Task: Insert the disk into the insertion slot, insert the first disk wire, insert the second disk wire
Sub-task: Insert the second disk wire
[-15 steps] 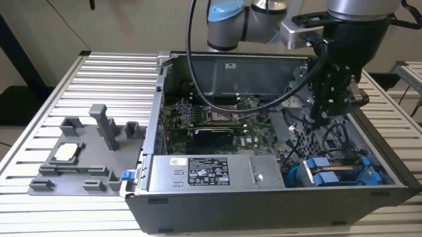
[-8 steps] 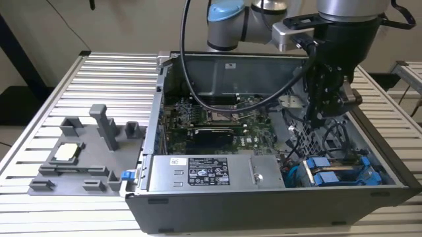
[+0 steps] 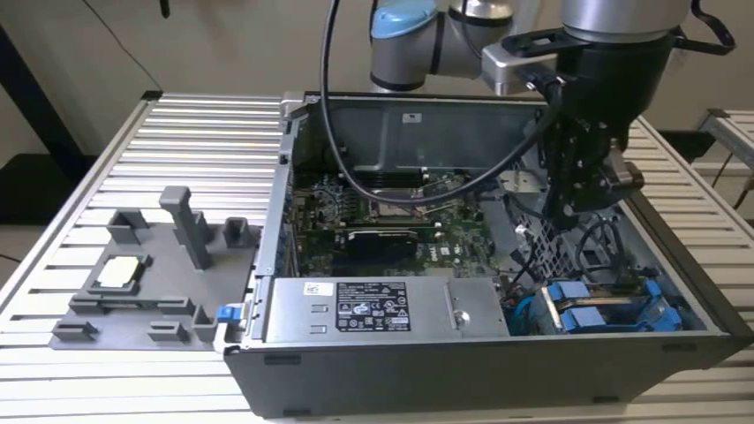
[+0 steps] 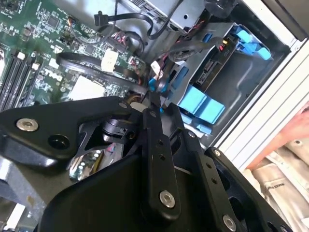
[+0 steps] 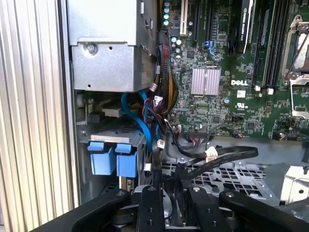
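The disk, in its bright blue carrier (image 3: 601, 314), sits in the insertion slot of the dark drive cage (image 3: 536, 243) at the case's front corner, on the exterior view's right. Its blue tabs (image 5: 113, 157) face outward, and they also appear in the second wrist view as blue tabs (image 4: 200, 104). My gripper (image 3: 568, 215) hangs just above the cage, inside the open case. In the second wrist view my gripper (image 4: 153, 105) has its black fingers partly open around a thin wire, whose small blue connector (image 4: 154, 86) pokes out past the tips. A blue wire (image 5: 144, 123) runs down toward the fingers.
A silver labelled power-supply box (image 3: 377, 309) lies beside the cage. The green motherboard (image 3: 389, 221) fills the case floor, crossed by a black flat cable (image 5: 227, 155) and loose wire bundles. A grey fixture (image 3: 154, 274) stands on the slatted table (image 3: 200, 124) on the exterior view's left.
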Robot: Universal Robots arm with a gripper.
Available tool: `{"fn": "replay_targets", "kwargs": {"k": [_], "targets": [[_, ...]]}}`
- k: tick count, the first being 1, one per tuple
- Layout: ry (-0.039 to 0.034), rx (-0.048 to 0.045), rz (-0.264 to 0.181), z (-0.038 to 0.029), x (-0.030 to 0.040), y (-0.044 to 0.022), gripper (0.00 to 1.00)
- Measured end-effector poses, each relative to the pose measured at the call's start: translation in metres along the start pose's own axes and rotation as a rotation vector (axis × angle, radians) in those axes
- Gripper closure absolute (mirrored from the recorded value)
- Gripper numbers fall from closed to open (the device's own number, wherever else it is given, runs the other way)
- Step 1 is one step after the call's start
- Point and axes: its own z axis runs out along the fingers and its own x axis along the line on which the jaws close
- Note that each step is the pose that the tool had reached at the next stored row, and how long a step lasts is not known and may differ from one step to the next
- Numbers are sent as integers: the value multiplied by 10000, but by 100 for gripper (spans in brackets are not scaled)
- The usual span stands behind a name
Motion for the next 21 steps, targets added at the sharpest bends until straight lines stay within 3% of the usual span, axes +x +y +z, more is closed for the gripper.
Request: {"fn": "replay_targets", "kwargs": {"k": [10,21], "targets": [[103,3,-55,27,-5,44,73],[90,55,-251,57,-8,48,73]]}}
